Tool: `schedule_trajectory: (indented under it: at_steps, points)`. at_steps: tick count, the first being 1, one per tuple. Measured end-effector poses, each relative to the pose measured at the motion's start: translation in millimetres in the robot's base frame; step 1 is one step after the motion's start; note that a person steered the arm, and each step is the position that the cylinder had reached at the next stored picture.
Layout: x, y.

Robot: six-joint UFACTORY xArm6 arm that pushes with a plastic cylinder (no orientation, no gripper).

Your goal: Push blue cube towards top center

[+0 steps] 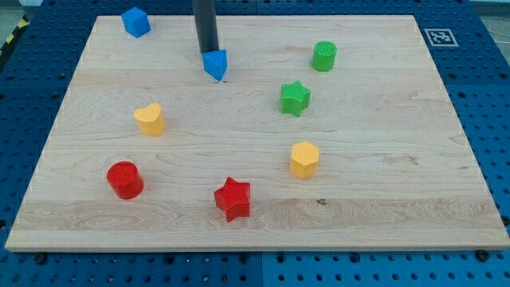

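Nearest the frame's bottom we see the red star (233,198) and red cylinder (125,179) on the wooden board (382,183), then the yellow hexagon (304,159) and yellow heart (150,119). Farther up sit the green star (295,98) and green cylinder (324,57). Our rod is cut off at the frame's top; my tip (209,53) touches the blue wedge-like block (215,64). The blue cube (135,21) lies at upper left by the board's top edge, well apart from my tip. We carry no claw.
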State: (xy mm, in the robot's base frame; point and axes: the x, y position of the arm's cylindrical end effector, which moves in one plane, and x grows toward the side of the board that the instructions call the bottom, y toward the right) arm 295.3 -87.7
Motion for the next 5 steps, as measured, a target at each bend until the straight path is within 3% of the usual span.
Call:
schedule_trajectory:
  at_steps: [3,5]
  points:
    - [9,-152]
    - [-26,-190]
